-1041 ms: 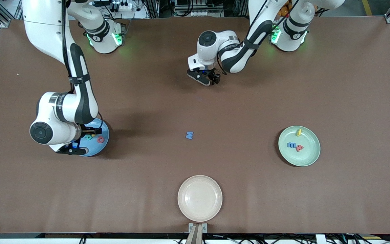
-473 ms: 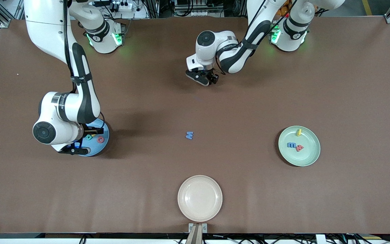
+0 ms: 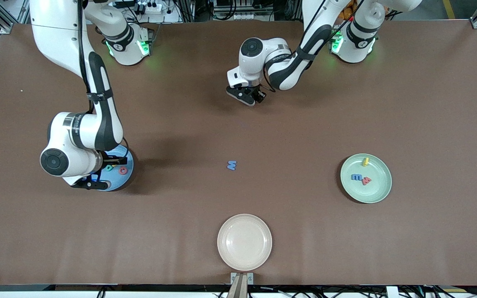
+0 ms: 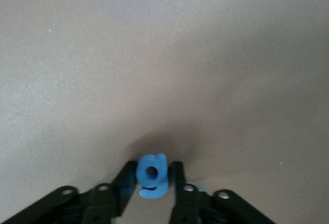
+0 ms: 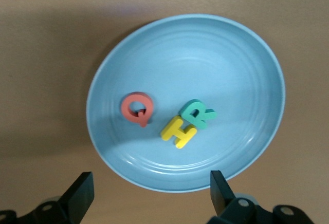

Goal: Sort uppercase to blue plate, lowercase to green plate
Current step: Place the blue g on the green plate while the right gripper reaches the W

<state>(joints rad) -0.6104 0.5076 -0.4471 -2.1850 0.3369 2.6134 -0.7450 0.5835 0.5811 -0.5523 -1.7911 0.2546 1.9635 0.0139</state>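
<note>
The left gripper [image 3: 251, 98] is low over the bare table, well apart from the green plate [image 3: 377, 193] toward the robots' bases, and its fingers [image 4: 125, 182] are drawn in against a blue g [image 4: 152, 175], which sits squeezed between them. That letter is lowercase, so the step in hand looks like lifting it and carrying it to the green plate, where the yellow i [image 3: 365, 161], a blue three-pronged letter [image 3: 356, 177] and a red letter [image 3: 366, 180] already lie.

To do this well, the grip should be firm on the foam before any lift, then rise straight, travel high enough to pass the rim, and release over a bare part of the plate, away from the 3 letters.

The right gripper [image 5: 149, 196] waits over the blue plate [image 5: 257, 70], fingers spread wide and empty; Q [image 5: 136, 108], H [image 5: 178, 131] and R [image 5: 198, 114] rest inside it.

The blue M [image 3: 232, 165] lies on the table between the 2 plates, not yet sorted; a cream plate [image 3: 263, 252] sits nearer the front camera than M
</note>
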